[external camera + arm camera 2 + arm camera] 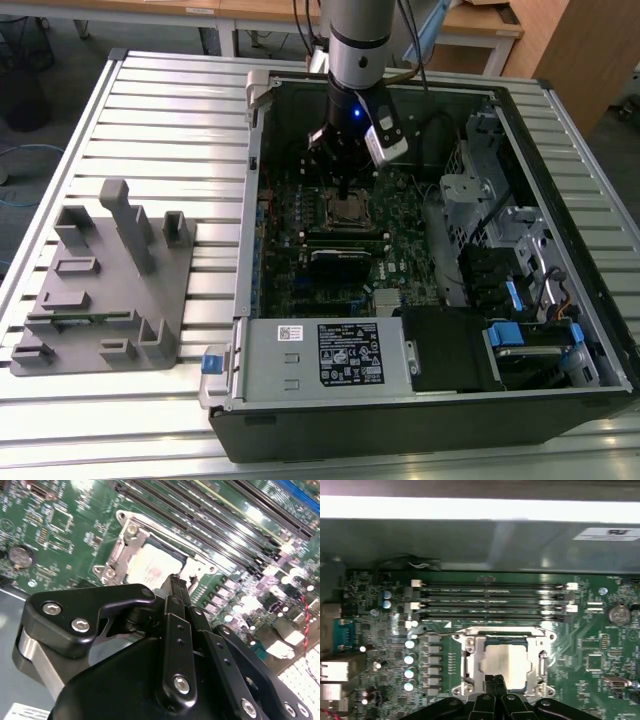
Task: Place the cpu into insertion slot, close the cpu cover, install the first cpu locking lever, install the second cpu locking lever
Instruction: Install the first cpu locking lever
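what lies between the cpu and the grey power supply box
The long black memory slots lie side by side between the cpu and the grey power supply box. This shows most plainly in the first wrist view.

In the exterior view, a big metal table [150,110] with long grooves fills the middle. Light shines bright on it at 11 o'clock. Wooden desks [250,12] stand at 12 o'clock, and a wooden cupboard [575,50] at 2 o'clock. A dark bin [22,75] sits on the grey floor [40,180] at 10 o'clock.

The cpu [505,664] lies framed by the cpu cover [540,666]; the gripper [494,681], fingertips together, is at the cover's edge.
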`<state>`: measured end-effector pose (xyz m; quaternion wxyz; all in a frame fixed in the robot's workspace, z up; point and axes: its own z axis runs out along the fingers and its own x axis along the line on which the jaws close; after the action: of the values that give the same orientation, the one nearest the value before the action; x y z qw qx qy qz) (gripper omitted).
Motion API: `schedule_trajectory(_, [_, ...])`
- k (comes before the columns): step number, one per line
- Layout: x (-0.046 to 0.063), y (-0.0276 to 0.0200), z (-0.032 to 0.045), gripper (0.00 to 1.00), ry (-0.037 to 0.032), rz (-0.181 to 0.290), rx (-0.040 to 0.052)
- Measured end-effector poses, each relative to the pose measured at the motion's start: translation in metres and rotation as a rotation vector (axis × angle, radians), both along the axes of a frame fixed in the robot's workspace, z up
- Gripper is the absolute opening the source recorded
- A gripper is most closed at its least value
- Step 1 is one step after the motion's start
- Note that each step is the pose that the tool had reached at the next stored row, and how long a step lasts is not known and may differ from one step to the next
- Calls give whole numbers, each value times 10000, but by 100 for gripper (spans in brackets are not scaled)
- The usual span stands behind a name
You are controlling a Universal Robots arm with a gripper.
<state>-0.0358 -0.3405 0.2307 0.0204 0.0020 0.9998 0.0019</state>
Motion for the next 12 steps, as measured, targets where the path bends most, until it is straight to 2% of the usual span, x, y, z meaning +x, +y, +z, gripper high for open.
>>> schedule_trajectory(6, [-107,1,-6,11,-20,0,1])
schedule_trajectory(12, [-118,0,-6,11,-20,0,0])
